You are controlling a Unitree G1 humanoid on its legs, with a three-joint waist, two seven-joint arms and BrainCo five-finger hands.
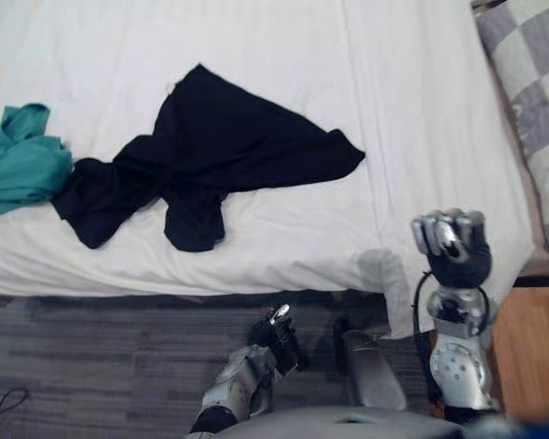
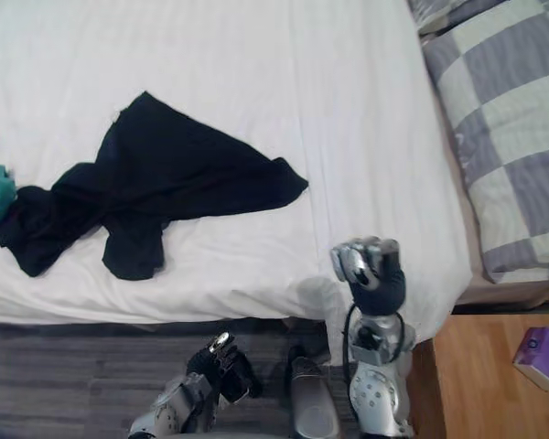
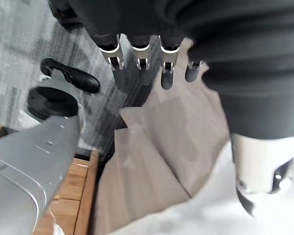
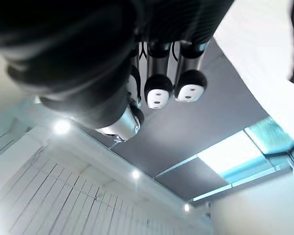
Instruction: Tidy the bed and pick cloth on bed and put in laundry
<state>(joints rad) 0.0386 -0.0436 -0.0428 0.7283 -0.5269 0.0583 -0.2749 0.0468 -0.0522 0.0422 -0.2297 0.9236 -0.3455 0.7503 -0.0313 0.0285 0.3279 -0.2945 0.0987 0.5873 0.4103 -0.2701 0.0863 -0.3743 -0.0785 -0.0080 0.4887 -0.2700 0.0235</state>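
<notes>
A black cloth (image 1: pixel 210 155) lies crumpled and spread in the middle of the bed's white sheet (image 1: pixel 284 55). A teal cloth (image 1: pixel 18 160) is bunched at the sheet's left edge, touching the black one's left end. My right hand (image 1: pixel 453 242) is raised over the bed's near right corner, to the right of the black cloth and apart from it, fingers (image 4: pixel 158 90) curled in and holding nothing. Below the bed's front edge, my left hand (image 1: pixel 274 338) hangs low over the floor, fingers (image 3: pixel 139 56) spread and empty.
A grey-and-white checked pillow (image 2: pixel 503 137) lies along the bed's right side. A small purple box (image 2: pixel 542 357) sits on a wooden bedside cabinet at the right. Grey carpet (image 1: pixel 73 366) runs along the bed's front edge.
</notes>
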